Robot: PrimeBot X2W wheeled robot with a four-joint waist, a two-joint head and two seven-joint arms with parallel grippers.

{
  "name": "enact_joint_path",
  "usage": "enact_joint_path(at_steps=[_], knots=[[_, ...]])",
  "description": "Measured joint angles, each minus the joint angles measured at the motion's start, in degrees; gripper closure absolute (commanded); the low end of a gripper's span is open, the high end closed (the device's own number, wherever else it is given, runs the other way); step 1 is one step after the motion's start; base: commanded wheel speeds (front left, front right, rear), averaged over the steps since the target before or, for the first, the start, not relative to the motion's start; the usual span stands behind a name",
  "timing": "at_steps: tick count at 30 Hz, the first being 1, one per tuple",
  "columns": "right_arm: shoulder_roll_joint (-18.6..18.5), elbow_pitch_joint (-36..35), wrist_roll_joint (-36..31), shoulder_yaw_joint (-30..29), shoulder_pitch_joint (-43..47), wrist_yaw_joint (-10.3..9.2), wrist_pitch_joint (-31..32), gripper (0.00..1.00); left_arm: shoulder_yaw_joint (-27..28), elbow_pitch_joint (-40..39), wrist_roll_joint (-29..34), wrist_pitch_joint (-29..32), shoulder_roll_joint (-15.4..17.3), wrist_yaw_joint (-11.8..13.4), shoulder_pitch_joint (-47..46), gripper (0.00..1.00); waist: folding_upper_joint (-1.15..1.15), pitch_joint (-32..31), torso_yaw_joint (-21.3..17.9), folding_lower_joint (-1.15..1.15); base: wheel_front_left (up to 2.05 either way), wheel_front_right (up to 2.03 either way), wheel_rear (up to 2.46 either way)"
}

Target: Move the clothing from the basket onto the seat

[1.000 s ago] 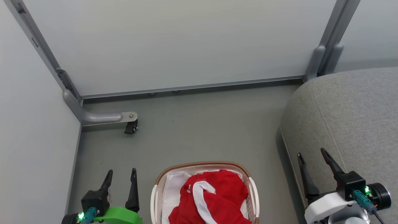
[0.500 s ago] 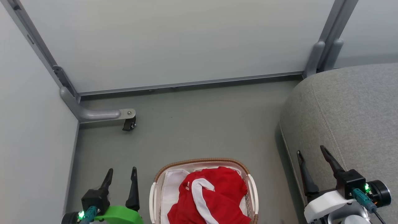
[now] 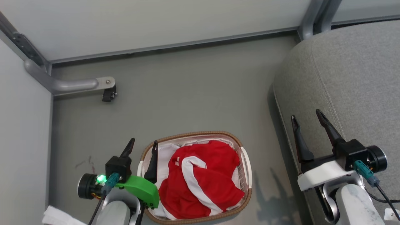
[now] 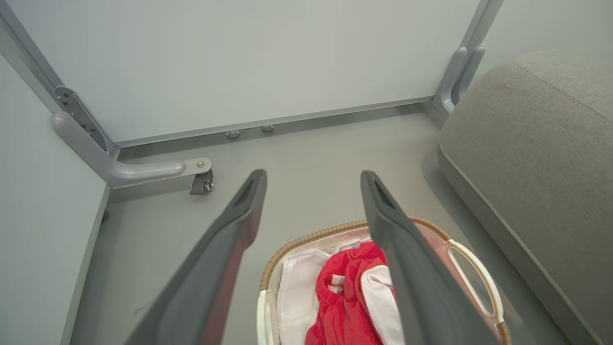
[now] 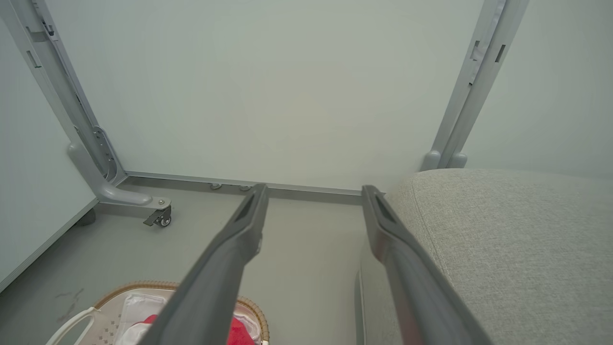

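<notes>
Clothing (image 3: 200, 178) sits in basket (image 3: 191, 133): a bunched red heap with one white trim band (image 3: 187, 178) looping across the top. A small white tag (image 3: 176, 163) sits near the heap's upper-left edge in head view. White liner sheet (image 3: 163, 153) shows beneath it on the left side and along the far rim. Basket is on grey floor (image 3: 187, 87), left of seat (image 3: 353, 78), with a strip of floor between them, not touching. Basket's right side handle (image 3: 246, 162) faces the seat. Left gripper (image 3: 144, 141): fingers spread, nothing between them. In head view one finger lies over the basket's left rim, the other over the floor just outside it. Can't tell whether that tip touches rim or liner. Left wrist view shows the same wide gap, with the red heap partly behind the right-hand finger. Right gripper (image 3: 305, 114): also released, nothing held, fingers apart, hanging over the seat's left edge beside a stitched seam line. Right wrist view puts one finger over floor and the other over the seat's rounded corner. It is well apart from the clothing. Behind: pale wall panel (image 3: 140, 22) in a metal frame. A frame foot with a small caster (image 3: 108, 94) stands on the floor at far left, well apart from the basket.
</notes>
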Motion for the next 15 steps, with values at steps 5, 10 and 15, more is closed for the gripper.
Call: enact_joint_path(at_steps=[5, 10, 15], knots=[[0.00, -0.55, 1.18, 1.30, -3.80, 0.01, 0.00, 0.00, -3.85, 6.31, 0.80, 0.00, 0.00, -0.60, -6.16, 0.00, 0.00, 5.47, -1.62, 0.00, 0.00, 0.00, 0.00], [-0.03, -0.91, 2.33, 2.43, -6.43, 0.01, 0.00, 0.00, -7.28, 12.81, 0.77, 0.00, -0.05, -1.24, -11.43, 0.00, 0.00, 10.98, -3.45, 0.00, 0.00, 0.00, 0.00], [-0.05, -1.21, 3.50, 2.36, -8.37, 0.01, 0.00, 0.00, -9.20, 18.51, 0.03, 0.00, -0.03, -1.49, -16.10, 0.00, 0.00, 16.32, -5.44, 0.01, 0.00, 0.00, 0.00]])
